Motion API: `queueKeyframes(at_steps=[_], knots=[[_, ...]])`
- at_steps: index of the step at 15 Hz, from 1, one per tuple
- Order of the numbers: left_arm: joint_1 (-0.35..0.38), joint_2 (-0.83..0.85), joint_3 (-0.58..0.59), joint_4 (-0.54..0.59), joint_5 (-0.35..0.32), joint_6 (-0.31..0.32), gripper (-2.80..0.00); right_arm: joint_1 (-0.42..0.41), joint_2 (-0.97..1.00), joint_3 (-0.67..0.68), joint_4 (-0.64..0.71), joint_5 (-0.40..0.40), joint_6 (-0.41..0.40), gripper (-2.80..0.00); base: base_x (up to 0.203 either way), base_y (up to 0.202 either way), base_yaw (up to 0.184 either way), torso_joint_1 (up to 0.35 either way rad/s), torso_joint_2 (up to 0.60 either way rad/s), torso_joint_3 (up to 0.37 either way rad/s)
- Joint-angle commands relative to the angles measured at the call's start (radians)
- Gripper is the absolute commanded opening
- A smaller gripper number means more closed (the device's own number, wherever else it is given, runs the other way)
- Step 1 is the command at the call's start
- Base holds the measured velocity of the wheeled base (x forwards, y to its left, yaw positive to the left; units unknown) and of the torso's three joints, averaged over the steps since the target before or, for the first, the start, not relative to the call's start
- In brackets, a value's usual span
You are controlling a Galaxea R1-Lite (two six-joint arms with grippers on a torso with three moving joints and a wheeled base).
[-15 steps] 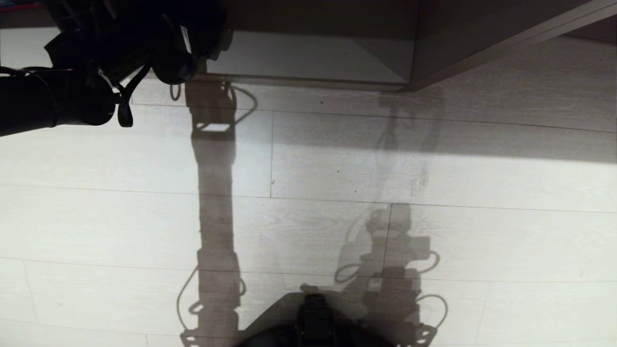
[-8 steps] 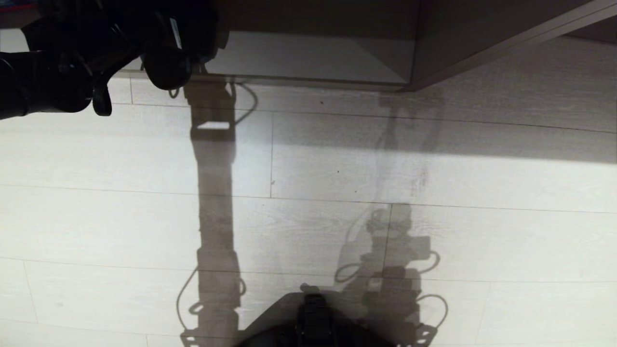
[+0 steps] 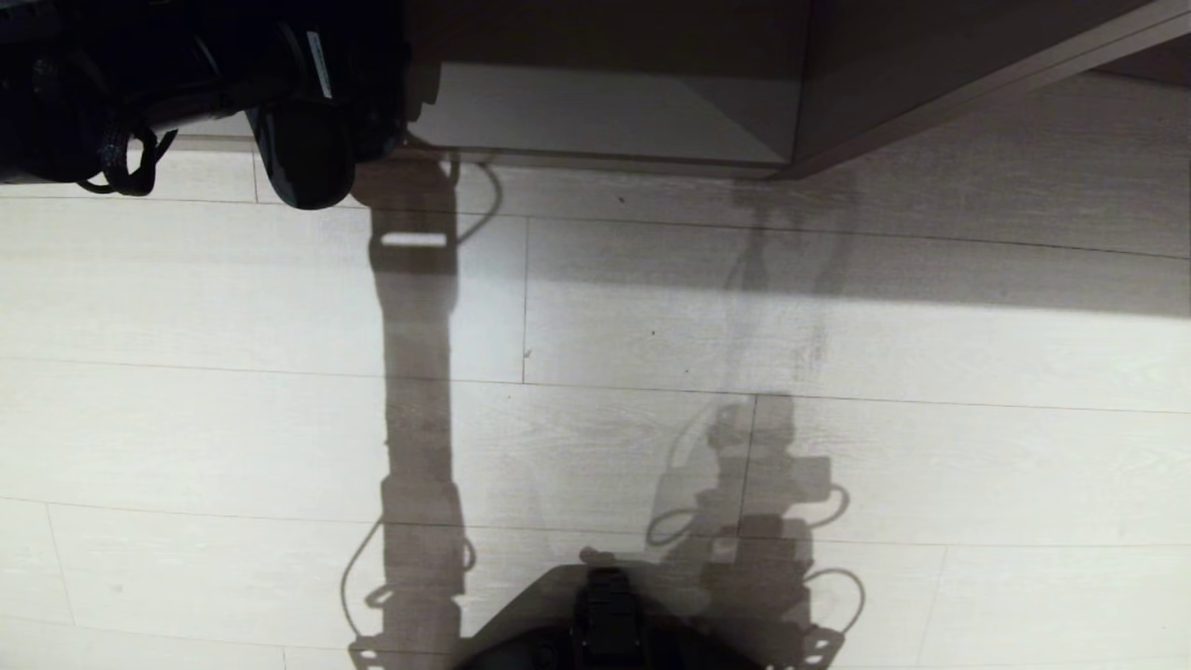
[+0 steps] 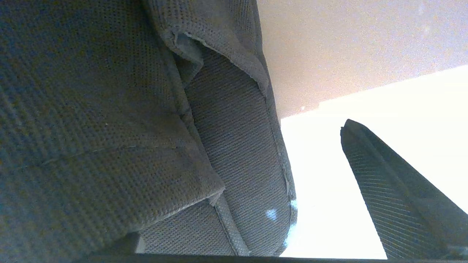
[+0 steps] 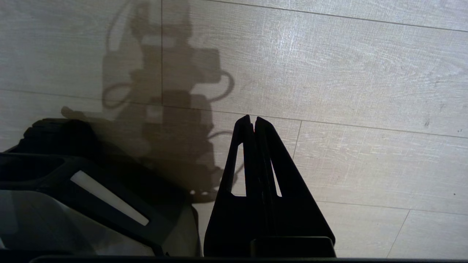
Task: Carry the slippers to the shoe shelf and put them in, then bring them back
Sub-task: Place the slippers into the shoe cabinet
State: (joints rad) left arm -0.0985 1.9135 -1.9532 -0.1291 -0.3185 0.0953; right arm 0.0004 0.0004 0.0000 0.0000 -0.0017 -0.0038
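The slippers (image 4: pixel 120 131) fill most of the left wrist view, their grey woven fabric pressed close against the camera. One finger (image 4: pixel 395 197) of the left gripper (image 4: pixel 321 190) stands well apart from them with bright floor showing in the gap; the other finger is hidden behind the fabric. The jaws are spread wide, but whether the slippers lie loosely between them or are pinched against the hidden side cannot be made out.

In the head view the left arm (image 3: pixel 186 84) is a dark mass at the upper left, at the front edge of the shoe shelf (image 3: pixel 605 112), and it covers the slippers and the gripper entirely there. Compared with a second ago the arm has shifted only a little, at about the same height, and its gripper has turned; the floor (image 3: pixel 744 307) and shelf have not shifted.

The right gripper (image 5: pixel 253 122) hangs over the wooden floor beside the robot's base (image 5: pixel 91 204), its two fingers pressed together on nothing. Only the right compartment's floor and the divider wall of the shelf are plain; the part behind the arm is hidden.
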Motion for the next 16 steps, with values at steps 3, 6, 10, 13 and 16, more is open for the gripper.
queueKeyframes(at_steps=[3,6,10,13,16], knots=[[-0.001,0.019,-0.006,-0.009,-0.002,-0.003,0.00,0.001,0.000,0.000,0.000,0.000,-0.001,-2.80,0.000,0.000,0.000,0.000,0.00,0.000],[-0.003,0.009,-0.008,-0.013,0.001,0.001,0.00,0.001,0.001,0.000,0.000,0.000,-0.001,-2.80,0.000,0.000,0.000,0.000,0.00,0.000],[-0.013,-0.048,-0.006,-0.026,0.000,-0.047,0.00,0.001,0.000,0.000,0.000,0.000,-0.001,-2.80,0.000,0.000,0.000,0.000,0.00,0.000],[-0.036,-0.082,-0.006,-0.023,-0.005,-0.096,0.00,0.001,0.000,0.000,0.000,0.000,-0.001,-2.80,0.000,0.000,0.000,0.000,0.00,0.000],[-0.035,-0.082,0.022,-0.021,-0.005,-0.113,0.00,0.001,0.000,0.000,0.000,0.000,-0.001,-2.80,0.000,0.000,0.000,0.000,0.00,0.000]])
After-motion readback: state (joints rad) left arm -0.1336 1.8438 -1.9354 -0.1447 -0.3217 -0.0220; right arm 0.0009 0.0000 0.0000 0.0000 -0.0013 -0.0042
